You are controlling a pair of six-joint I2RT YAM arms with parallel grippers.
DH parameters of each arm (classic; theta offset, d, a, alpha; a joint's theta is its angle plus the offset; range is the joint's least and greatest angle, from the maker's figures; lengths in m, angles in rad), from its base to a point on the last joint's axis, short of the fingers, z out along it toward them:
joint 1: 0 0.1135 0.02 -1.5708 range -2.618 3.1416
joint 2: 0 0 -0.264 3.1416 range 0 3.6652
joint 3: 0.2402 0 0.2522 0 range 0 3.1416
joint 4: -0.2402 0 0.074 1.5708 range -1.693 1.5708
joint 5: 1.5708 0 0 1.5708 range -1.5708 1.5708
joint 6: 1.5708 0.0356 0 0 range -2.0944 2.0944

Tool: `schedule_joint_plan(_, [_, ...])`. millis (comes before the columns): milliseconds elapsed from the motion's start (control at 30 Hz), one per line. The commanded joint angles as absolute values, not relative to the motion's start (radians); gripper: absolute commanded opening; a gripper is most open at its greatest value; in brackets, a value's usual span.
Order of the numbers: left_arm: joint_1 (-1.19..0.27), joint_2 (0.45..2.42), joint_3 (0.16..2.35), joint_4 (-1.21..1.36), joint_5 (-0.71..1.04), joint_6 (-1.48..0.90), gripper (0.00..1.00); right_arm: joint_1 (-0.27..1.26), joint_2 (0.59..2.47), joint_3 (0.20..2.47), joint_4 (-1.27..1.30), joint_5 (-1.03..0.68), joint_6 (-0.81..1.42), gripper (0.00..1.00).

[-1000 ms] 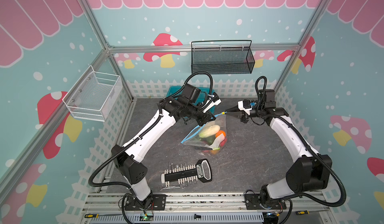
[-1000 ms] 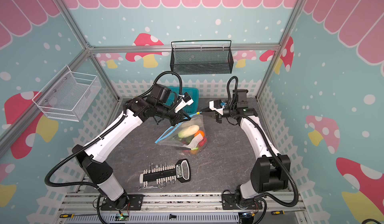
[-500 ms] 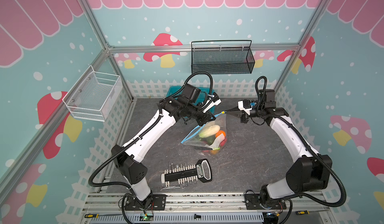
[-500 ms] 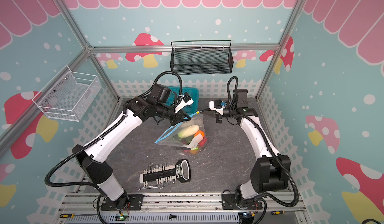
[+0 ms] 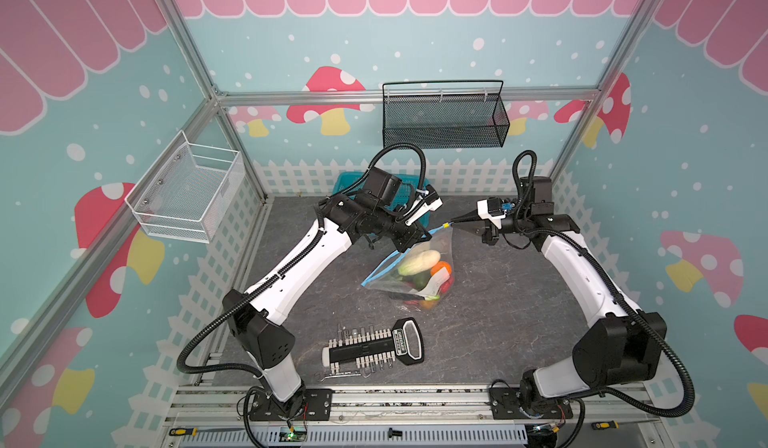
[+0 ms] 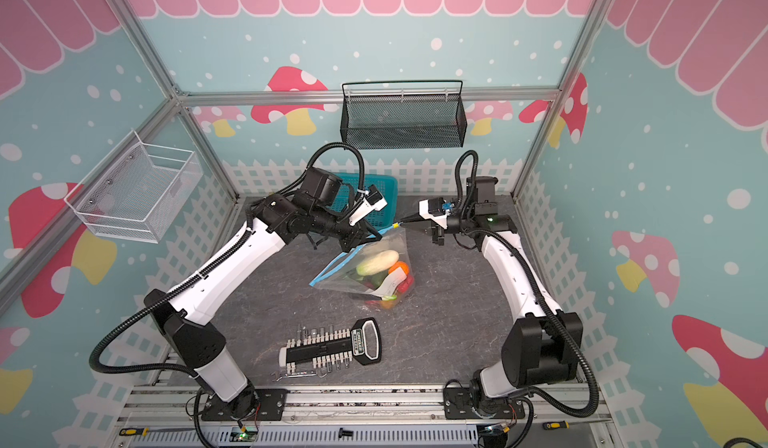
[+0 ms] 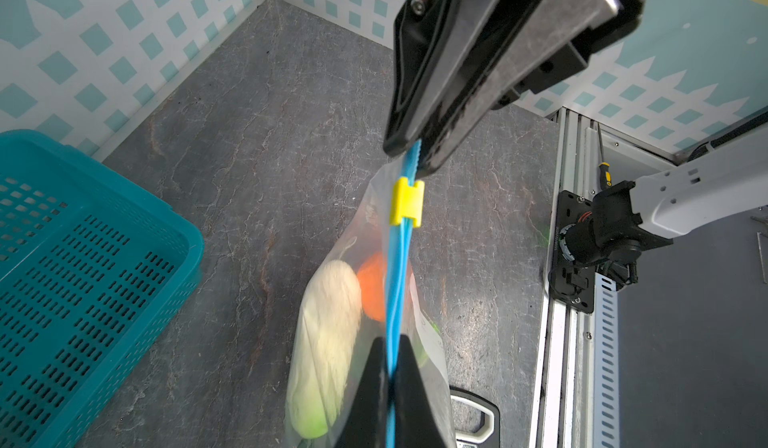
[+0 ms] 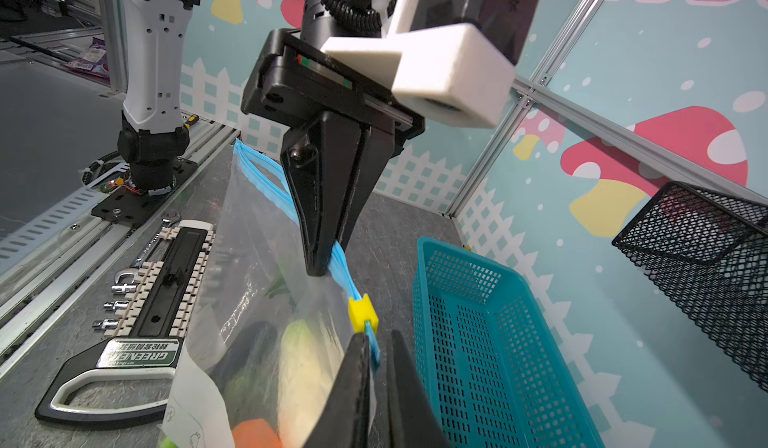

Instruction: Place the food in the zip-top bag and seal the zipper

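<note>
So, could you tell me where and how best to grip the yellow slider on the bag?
I'd pinch the yellow slider across its two flat sides, jaws straddling the blue strip, coming in from the strip's end where the right gripper sits. The left gripper holds the strip straight.

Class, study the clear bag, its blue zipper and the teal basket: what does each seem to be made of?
zip-top bag: thin clear plastic film, glossy; it crinkles and shows glare.
zipper: probably flexible blue plastic strip; it curves along the bag's mouth.
teal basket: likely rigid moulded plastic, semi-matte, with even rows of slots.
</note>
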State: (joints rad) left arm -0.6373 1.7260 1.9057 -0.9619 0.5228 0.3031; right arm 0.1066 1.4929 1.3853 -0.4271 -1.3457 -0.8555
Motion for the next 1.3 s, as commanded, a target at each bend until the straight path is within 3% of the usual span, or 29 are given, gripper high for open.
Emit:
schedule_joint_plan(0, [-0.641, 1.721, 1.915, -0.988, 0.521, 0.336, 0.00, 0.113, 1.491, 1.406, -0.446, -1.362, -0.871, 0.12])
schedule_joint_plan(567, [-0.641, 1.724, 1.911, -0.987, 0.519, 0.331, 0.00, 0.122, 1.502, 1.410, -0.456, -1.347, -0.865, 0.12])
schedule_joint_plan(833, [-0.641, 1.713, 1.899, -0.987, 0.515, 0.331, 0.01, 0.123, 1.503, 1.413, -0.459, -1.343, -0.861, 0.02])
schedule_joint_plan(933, [-0.642, 1.715, 1.905, -0.988, 0.519, 0.337, 0.11, 0.124, 1.503, 1.418, -0.459, -1.342, -0.857, 0.00])
schedule_joint_plan(1067, [-0.647, 1.724, 1.962, -0.983, 0.555, 0.344, 0.44, 0.124, 1.499, 1.420, -0.459, -1.333, -0.862, 0.00])
schedule_joint_plan(1267, [-0.681, 1.756, 2.022, -0.960, 0.507, 0.374, 0.46, 0.123, 1.519, 1.438, -0.460, -1.354, -0.859, 0.00])
